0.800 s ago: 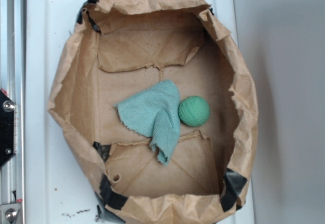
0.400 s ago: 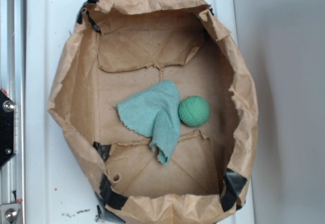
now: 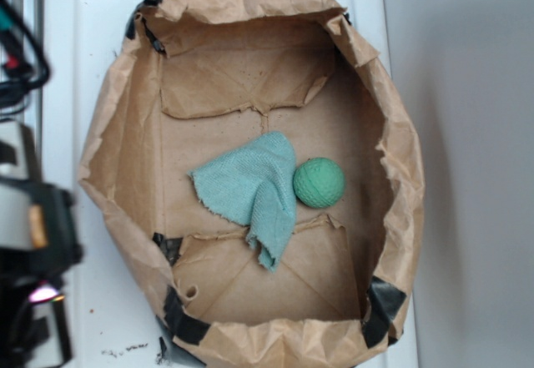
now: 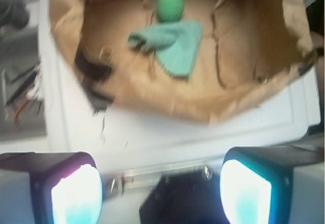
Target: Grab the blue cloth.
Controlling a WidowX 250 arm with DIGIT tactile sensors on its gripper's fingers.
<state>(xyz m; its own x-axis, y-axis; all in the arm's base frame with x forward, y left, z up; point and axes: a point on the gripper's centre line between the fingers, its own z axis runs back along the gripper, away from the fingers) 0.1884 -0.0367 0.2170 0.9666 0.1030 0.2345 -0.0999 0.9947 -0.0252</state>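
Paper bag (image 3: 125, 134) with torn brown walls stands open on white table (image 3: 75, 68). Inside, on its floor, blue cloth (image 3: 250, 189) lies crumpled, touching green ball (image 3: 319, 182). Gripper (image 4: 161, 191) is outside the bag, fingers (image 4: 76, 196) wide apart, holding nothing.

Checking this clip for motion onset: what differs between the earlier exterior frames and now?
The robot arm has entered at the left edge of the exterior view, outside the paper-lined bin. In the wrist view the gripper is open, holding nothing, short of the bin. The blue cloth and green ball lie unmoved, touching.
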